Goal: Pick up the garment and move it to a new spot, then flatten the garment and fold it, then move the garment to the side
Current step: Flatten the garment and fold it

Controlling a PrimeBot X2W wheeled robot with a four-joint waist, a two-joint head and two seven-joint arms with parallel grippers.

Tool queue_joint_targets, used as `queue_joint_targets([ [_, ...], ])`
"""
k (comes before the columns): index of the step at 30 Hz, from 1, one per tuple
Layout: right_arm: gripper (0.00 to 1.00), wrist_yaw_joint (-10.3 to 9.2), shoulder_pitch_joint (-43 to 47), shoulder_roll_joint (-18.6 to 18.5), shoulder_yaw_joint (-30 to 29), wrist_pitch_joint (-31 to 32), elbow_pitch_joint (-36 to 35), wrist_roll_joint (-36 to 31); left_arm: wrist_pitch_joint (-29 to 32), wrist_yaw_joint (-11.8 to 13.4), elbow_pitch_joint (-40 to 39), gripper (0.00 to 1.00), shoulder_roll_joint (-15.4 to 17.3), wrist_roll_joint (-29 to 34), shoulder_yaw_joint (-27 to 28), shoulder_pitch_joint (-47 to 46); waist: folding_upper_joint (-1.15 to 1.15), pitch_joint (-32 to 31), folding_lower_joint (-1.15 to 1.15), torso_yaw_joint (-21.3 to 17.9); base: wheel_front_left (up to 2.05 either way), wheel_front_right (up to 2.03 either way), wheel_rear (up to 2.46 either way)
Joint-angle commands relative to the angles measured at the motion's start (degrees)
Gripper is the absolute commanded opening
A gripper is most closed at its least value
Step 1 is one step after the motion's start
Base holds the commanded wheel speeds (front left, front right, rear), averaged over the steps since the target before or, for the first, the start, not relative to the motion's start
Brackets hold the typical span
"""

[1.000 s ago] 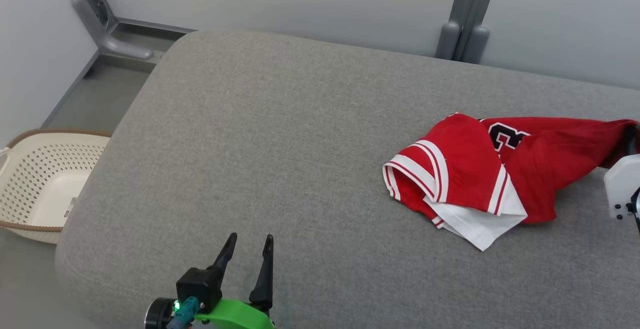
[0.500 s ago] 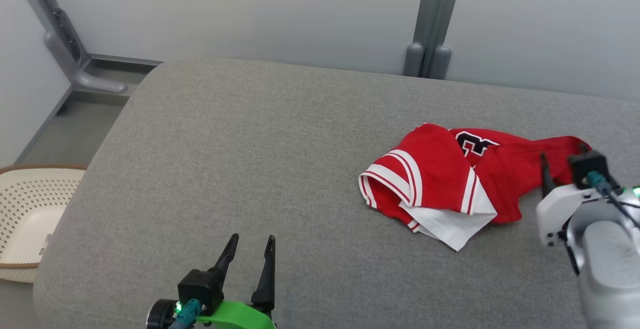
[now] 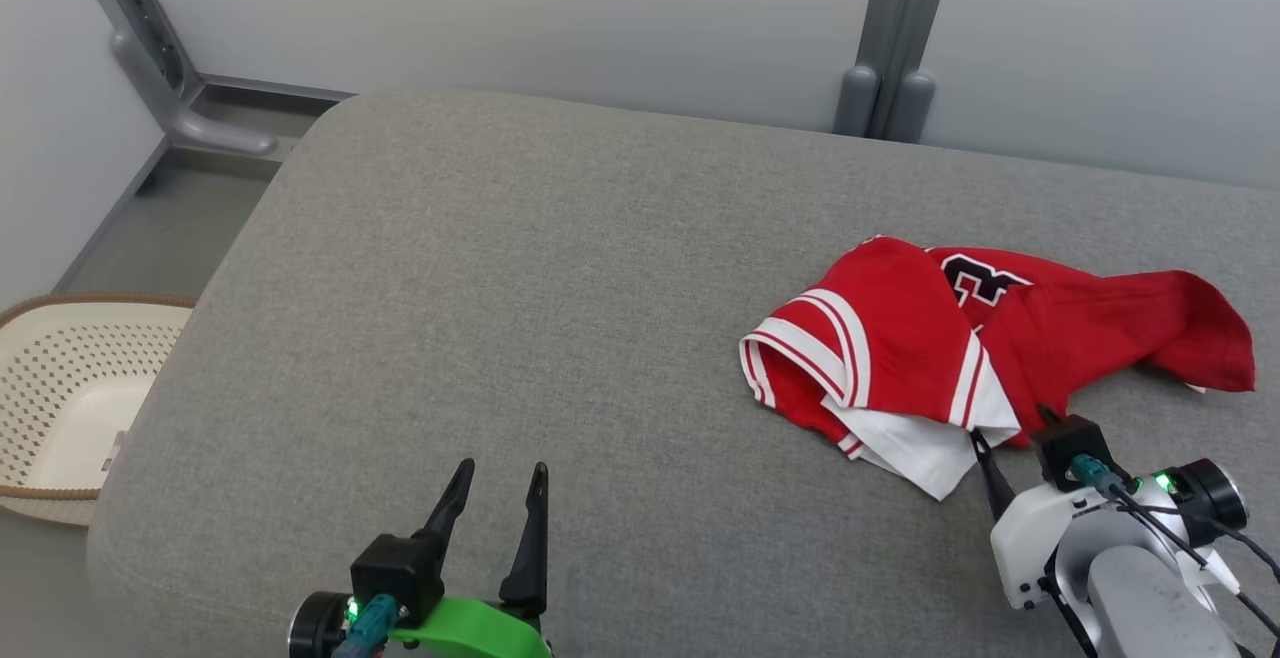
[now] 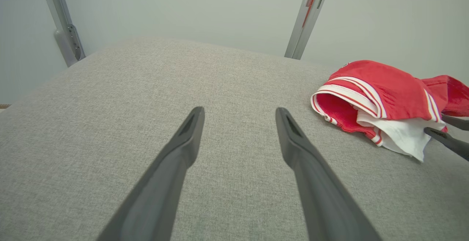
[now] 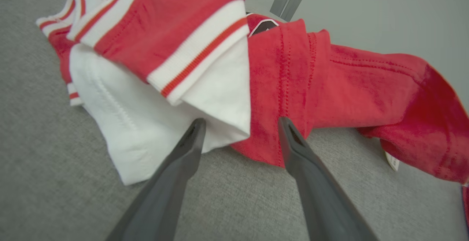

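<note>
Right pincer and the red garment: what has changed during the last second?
The right pincer let go of the right end of the garment, opened, and drew back toward the robot to its near edge, jaws apart. The freed end now lies on the grey cushion. The left pincer stayed open and idle.

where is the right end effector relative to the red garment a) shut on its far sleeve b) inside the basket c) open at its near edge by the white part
c: the right end effector stands open, tips at the near edge of the garment by its white part.
</note>
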Motion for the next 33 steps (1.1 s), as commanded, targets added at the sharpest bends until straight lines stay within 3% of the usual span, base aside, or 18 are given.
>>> queue_joint_targets([
  [1,1.0,-0.11,-1.4,-0.54,0.38,-0.22,0.17,0.57,0.21,0.22,-0.11,1.0,0.5,-0.52,-0.13,-0.56,0.0,0.76,0.0,0.74,0.0,0.0,0.0],
  [3,1.0,-0.11,-2.25,-0.48,0.73,-0.22,0.2,0.81,0.11,0.25,-0.16,1.0,0.52,-0.47,-0.2,-0.83,0.0,1.08,0.0,1.11,0.0,0.0,0.0],
  [4,0.49,-0.11,-2.69,-0.42,1.0,-0.21,-0.08,1.04,0.13,0.25,-0.15,1.0,0.53,-0.44,-0.27,-0.97,0.0,1.21,0.0,1.32,0.0,0.0,0.0],
  [5,0.39,-0.11,-3.03,-0.44,1.16,-0.21,-0.52,1.11,0.13,0.25,-0.14,1.0,0.53,-0.43,-0.31,-1.07,0.0,1.3,0.0,1.46,0.0,0.0,0.0],
  [6,0.17,-0.11,-3.29,-0.23,1.48,-0.2,-1.12,1.4,0.11,0.28,-0.11,1.0,0.53,-0.42,-0.35,-1.16,0.0,1.37,0.0,1.6,0.0,0.0,0.0],
  [7,0.04,-0.11,-3.39,0.03,1.79,-0.2,-1.62,1.79,0.09,0.34,-0.08,1.0,0.5,-0.46,-0.38,-1.22,0.0,1.42,0.0,1.7,0.0,0.0,0.0],
  [8,0.0,-0.11,-3.54,0.33,2.19,-0.2,-2.3,2.24,0.07,0.37,-0.05,1.0,0.47,-0.53,-0.41,-1.27,0.0,1.47,0.0,1.8,0.0,0.0,0.0],
  [19,0.0,-0.11,-6.01,4.98,12.54,0.75,-10.3,7.65,-0.24,0.5,0.35,1.0,-0.32,-0.95,-0.37,-1.97,0.0,2.33,0.0,2.81,0.0,0.0,0.0],
  [27,0.02,-0.11,-13.24,7.54,17.32,3.54,-4.67,9.62,-0.73,-0.38,1.29,1.0,-1.66,-1.04,-0.43,-3.82,0.0,4.61,0.0,5.69,0.0,0.0,0.0],
  [28,0.18,-0.11,-14.12,7.63,17.39,3.5,-3.66,9.67,-0.73,-0.41,1.44,1.0,-1.8,-1.04,-0.47,-4.02,0.0,4.89,0.0,6.01,0.0,0.0,0.0],
  [29,0.47,-0.11,-14.98,7.72,17.67,3.76,-2.18,9.97,-0.81,-0.5,1.69,1.0,-1.97,-1.09,-0.39,-4.23,0.0,5.16,0.0,6.28,0.0,0.0,0.0],
  [30,0.85,-0.11,-15.33,7.75,18.83,4.33,-1.11,10.64,-0.88,-0.6,1.84,1.0,-2.14,-1.04,-0.38,-4.36,0.0,5.32,0.0,6.51,0.0,0.0,0.0],
  [31,1.0,-0.11,-15.94,7.85,20.46,4.4,-0.57,11.75,-0.94,-0.77,2.07,1.0,-2.32,-1.01,-0.35,-4.49,0.0,5.49,0.0,6.73,0.0,0.0,0.0],
  [33,1.0,-0.11,-16.98,7.83,23.6,4.85,-0.19,14.25,-1.02,-0.91,2.39,1.0,-2.62,-0.88,-0.27,-4.71,0.0,5.7,0.0,6.95,0.0,0.0,0.0],
])
